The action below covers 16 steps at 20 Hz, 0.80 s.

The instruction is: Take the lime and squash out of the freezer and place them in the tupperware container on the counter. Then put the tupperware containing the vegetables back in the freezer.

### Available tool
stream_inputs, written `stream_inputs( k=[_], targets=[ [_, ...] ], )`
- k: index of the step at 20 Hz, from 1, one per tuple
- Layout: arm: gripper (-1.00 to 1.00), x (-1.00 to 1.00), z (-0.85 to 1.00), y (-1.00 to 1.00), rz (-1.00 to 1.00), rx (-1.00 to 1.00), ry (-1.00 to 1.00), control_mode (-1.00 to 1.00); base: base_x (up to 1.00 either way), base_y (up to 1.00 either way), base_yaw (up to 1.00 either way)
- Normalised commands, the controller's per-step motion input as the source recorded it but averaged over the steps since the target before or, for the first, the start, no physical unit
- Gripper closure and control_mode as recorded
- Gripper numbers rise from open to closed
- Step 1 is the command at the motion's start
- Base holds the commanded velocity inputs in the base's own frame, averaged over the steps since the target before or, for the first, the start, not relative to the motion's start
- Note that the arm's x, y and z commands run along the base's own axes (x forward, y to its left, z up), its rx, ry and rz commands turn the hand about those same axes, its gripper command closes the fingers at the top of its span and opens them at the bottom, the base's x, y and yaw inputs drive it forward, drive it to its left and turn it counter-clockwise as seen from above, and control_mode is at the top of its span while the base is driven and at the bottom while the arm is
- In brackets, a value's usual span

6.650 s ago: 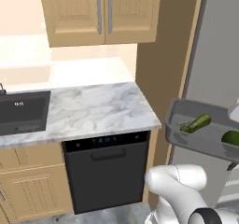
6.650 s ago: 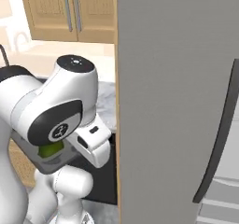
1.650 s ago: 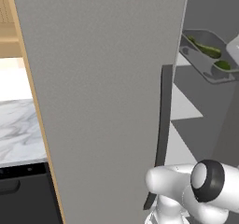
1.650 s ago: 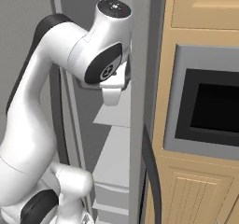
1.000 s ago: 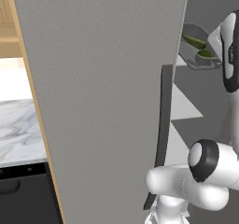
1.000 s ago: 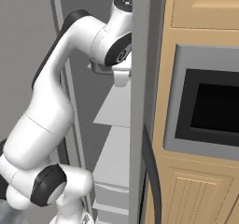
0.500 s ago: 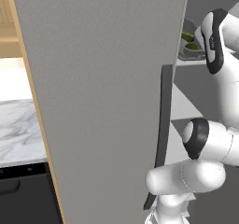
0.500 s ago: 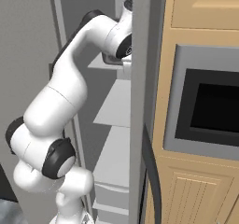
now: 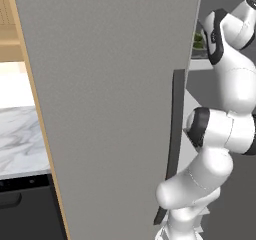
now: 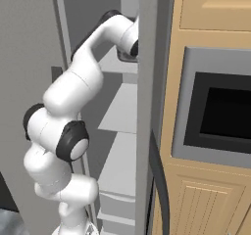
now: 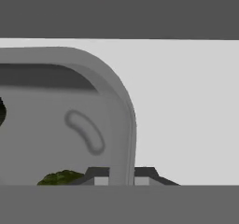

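my tool (image 11: 121, 174) is clamped on the rim of the tray (image 11: 122, 107), which sits on a pale shelf (image 11: 186, 106) inside the freezer (image 10: 147, 106). something green (image 11: 60, 177) lies in the tray. i judge moving the tray further in, letting go and pulling out remain.

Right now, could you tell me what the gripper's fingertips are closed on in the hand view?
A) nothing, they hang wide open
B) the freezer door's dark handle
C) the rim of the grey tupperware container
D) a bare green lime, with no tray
C: in the hand view the gripper has one fingertip on each side of the raised rim of the tupperware container, which rests on the pale shelf of the freezer.
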Motion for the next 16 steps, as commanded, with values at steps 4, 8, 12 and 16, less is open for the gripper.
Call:
stream_inputs(
  k=[4,8,12,16],
  targets=[
    [1.00,0.59,-0.20,-0.13,0.00,0.00,0.00,-1.00,0.00,0.00,0.00],
    [1.00,0.51,-0.26,-0.02,0.00,0.00,0.00,-1.00,0.00,0.00,0.00],
    [-1.00,0.33,-0.32,0.00,0.00,0.00,0.00,-1.00,0.00,0.00,0.00],
    [-1.00,0.03,-0.20,0.00,0.00,0.00,-0.08,-1.00,0.00,0.00,0.00]
  ],
)
